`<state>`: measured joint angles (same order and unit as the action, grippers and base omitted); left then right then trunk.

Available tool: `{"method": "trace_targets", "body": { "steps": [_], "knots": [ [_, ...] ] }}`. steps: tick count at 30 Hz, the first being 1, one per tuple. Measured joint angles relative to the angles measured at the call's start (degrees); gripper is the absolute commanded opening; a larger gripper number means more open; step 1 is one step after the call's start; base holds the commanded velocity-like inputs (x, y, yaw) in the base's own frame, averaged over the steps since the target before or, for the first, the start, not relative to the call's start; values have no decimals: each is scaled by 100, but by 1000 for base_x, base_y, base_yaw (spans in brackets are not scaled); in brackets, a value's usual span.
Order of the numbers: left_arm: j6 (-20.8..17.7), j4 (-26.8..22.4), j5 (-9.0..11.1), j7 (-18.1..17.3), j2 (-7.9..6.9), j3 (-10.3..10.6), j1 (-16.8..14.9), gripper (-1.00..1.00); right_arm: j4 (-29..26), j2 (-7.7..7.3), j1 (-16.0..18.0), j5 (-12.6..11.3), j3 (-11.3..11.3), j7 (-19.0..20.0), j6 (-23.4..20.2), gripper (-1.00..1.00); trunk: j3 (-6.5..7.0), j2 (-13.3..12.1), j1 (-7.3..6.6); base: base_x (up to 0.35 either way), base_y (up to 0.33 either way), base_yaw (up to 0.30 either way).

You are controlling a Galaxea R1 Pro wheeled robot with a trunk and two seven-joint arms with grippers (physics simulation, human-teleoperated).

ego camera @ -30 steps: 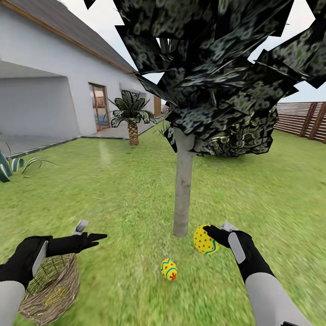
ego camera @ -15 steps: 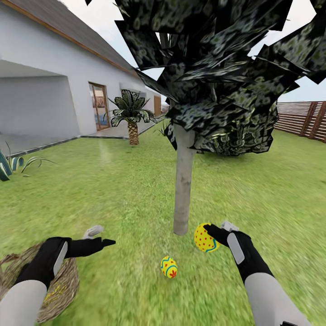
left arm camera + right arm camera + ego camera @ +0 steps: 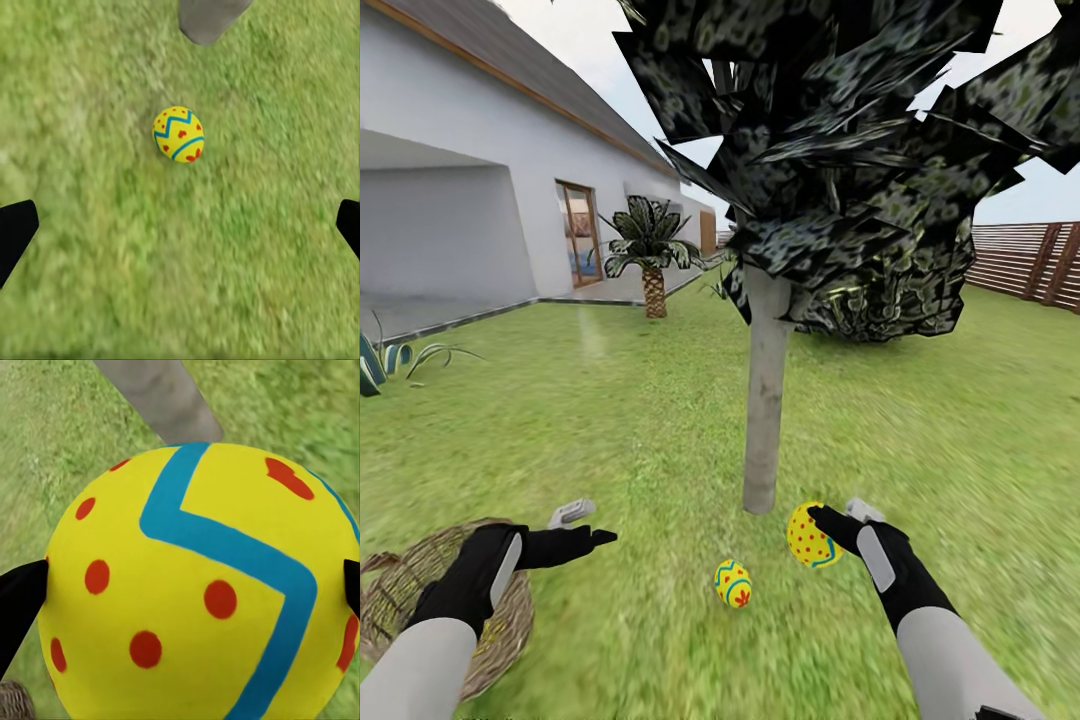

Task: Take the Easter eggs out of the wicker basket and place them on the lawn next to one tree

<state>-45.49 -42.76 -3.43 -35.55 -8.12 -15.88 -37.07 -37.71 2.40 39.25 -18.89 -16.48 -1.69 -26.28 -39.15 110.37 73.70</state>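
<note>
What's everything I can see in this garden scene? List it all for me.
Easter eggs: three, yellow with red dots and blue bands; one lying on the lawn near the trunk, one held in the right gripper, one in the basket.
Tree: one, pale grey trunk, dark speckled foliage, centre.
Wicker basket: one, tan, lower left on the grass.
Lawn: green, all around.
Palm: one, short, by the house.
House: white, left.
Fence: brown slats, far right.
Left gripper: black, open, empty.
Right gripper: black, shut on an egg.

You're seeing a coarse woven wicker basket [image 3: 400, 590], matt mottled grass on the lawn [image 3: 610, 420] — and smooth, painted-looking eggs [image 3: 733, 584], glossless.
</note>
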Motion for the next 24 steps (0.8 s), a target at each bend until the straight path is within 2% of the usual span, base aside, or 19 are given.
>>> {"method": "trace_targets", "body": {
  "steps": [10,14,19,24],
  "knots": [
    [1,0,5,12,16,9,2,100,11,75,0,74,15,0,21,-100,-179,401,220,0,0,0],
    [127,0,-1,101,133,9,3,100,11,29,0,22,7,0,14,-100,-251,562,308,0,0,0],
    [175,0,6,354,174,9,2,100,10,-16,0,-22,-23,38,3,-100,-341,762,418,0,0,0],
    [176,0,8,317,181,9,3,100,11,-12,0,-23,-24,36,9,-100,-431,963,527,0,0,0]
  ]
}}
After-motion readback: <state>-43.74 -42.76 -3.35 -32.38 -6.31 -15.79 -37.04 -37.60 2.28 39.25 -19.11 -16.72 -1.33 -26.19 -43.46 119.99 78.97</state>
